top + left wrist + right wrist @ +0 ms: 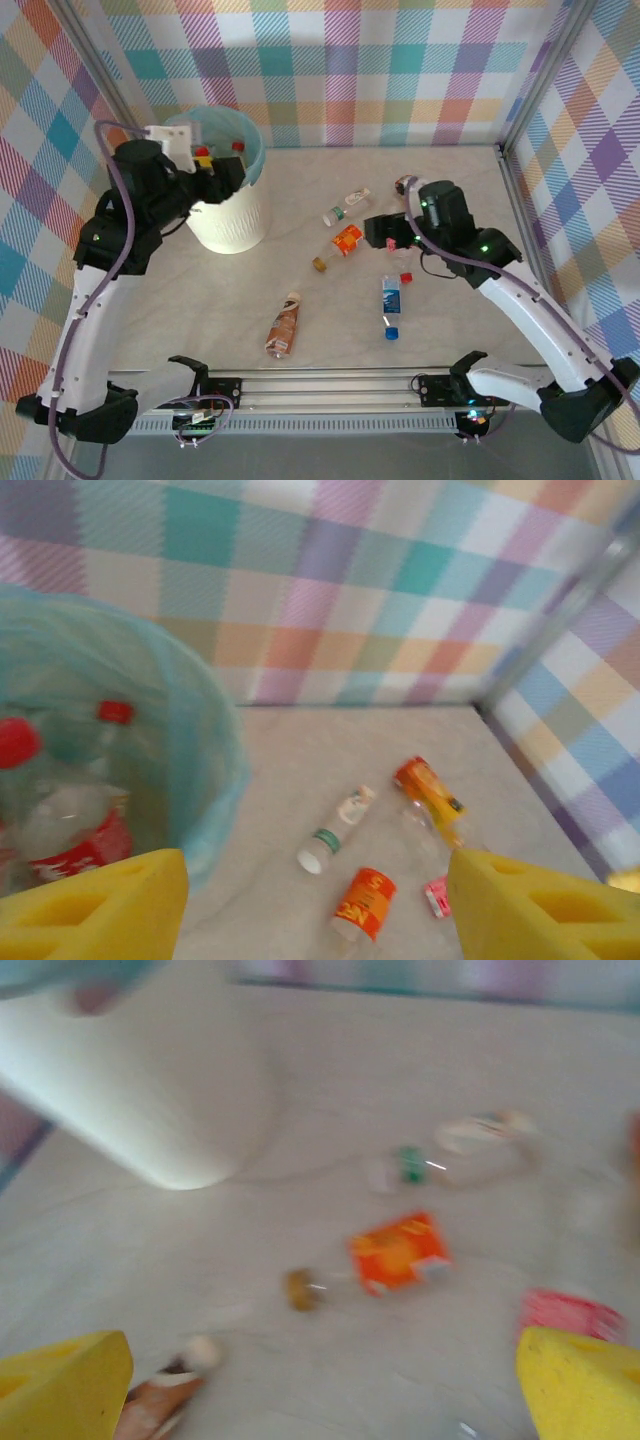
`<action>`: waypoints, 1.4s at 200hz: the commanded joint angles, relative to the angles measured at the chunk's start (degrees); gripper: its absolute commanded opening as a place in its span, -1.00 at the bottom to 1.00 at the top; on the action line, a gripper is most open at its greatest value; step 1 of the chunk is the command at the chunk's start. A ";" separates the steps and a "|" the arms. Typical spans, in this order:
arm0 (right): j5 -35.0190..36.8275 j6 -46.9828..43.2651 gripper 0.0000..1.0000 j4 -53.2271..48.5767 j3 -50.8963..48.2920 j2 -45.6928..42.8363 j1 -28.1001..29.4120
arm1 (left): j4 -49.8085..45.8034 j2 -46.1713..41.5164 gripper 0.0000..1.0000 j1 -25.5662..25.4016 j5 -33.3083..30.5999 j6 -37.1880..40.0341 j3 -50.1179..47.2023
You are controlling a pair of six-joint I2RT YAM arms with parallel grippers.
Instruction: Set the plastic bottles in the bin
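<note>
The bin (228, 225) is a white bucket with a teal liner (195, 740), standing at the back left. Inside it lie bottles with red caps (70, 820). My left gripper (220, 175) hovers at the bin's right rim, open with nothing between its yellow fingers (95, 905). On the table lie a green-banded clear bottle (347, 207), an orange-labelled bottle (342, 243), a brown bottle (284, 323) and a blue-labelled bottle (391, 300). My right gripper (378, 232) hangs open just right of the orange-labelled bottle (397, 1253), holding nothing.
Another orange bottle (430, 790) and a pink-labelled bottle (437, 896) lie near the right arm. Plaid walls with metal posts (505, 150) close the table at the back and sides. A metal rail (330, 385) runs along the near edge.
</note>
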 commanded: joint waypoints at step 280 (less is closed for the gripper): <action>-10.40 -4.03 0.47 7.18 -0.73 39.10 -18.13 | -4.42 20.95 0.55 -27.89 -5.93 -3.07 -1.13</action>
